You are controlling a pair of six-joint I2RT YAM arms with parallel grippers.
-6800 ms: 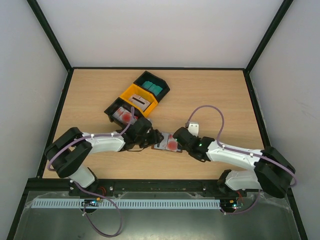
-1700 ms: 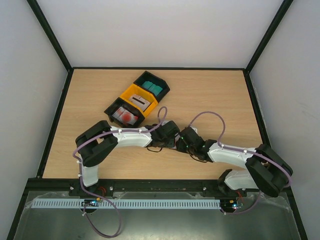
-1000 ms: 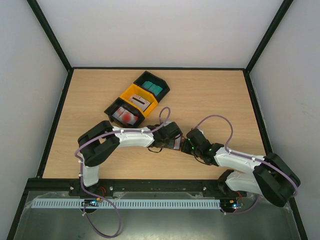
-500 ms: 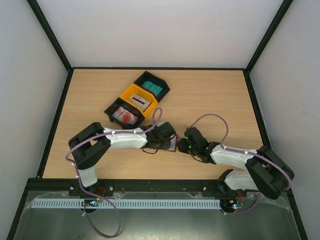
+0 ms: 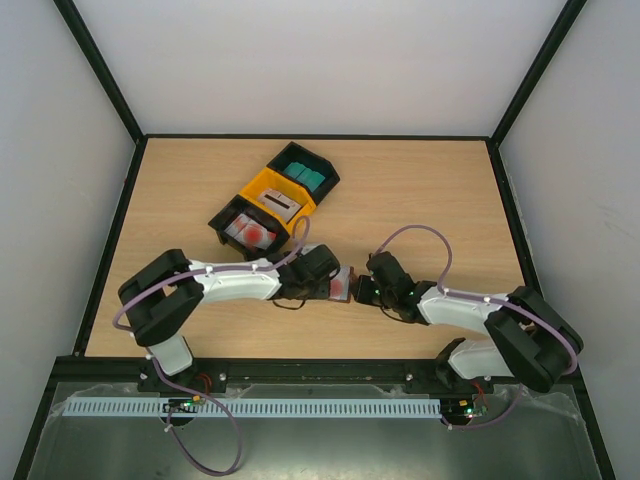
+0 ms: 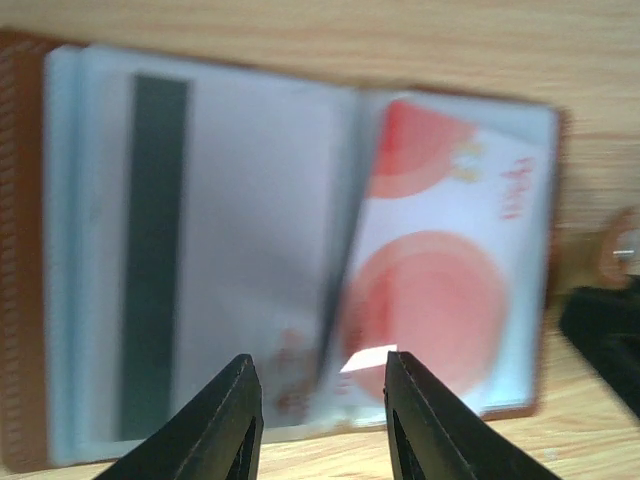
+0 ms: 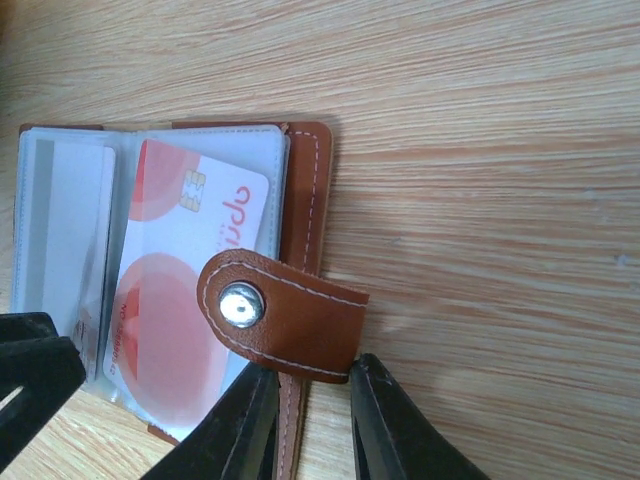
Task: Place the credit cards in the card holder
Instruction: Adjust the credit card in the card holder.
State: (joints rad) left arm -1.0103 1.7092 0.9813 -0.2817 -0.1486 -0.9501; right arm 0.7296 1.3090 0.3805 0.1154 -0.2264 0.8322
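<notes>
From above, the small brown leather-like folding card holder (image 5: 341,286) is lying open on the light wooden table (image 5: 440,190), near the front edge. Only a red-and-white patch of it is showing. The left arm is reaching low to the right, bringing the left gripper (image 5: 328,283) to the holder's left side. The right arm is stretching leftward, with the right gripper (image 5: 366,290) at the holder's right side. Both pairs of jaws are hiding under the wrists here. Behind them, a black plastic bin of teal cards (image 5: 303,170), a yellow plastic bin (image 5: 275,198) and a black plastic bin of red-and-white cards (image 5: 245,230) are sitting in a row.

The left wrist view is coming through blurred. The card holder (image 6: 18,250) is showing clear sleeves holding a white card with a dark stripe (image 6: 250,230) and a white card with red circles (image 6: 440,290). The left gripper (image 6: 320,415) is hovering over the holder's near edge, jaws moderately apart and gripping nothing.

In the right wrist view, the card holder (image 7: 310,180) is lying open with its brown snap strap (image 7: 300,320) folding over the white card with red circles (image 7: 190,260). The right gripper (image 7: 312,425) is sitting at the holder's cover edge, jaws narrowly apart around it. The strap end is overlapping the fingertips, so I cannot tell whether they are pinching anything.
</notes>
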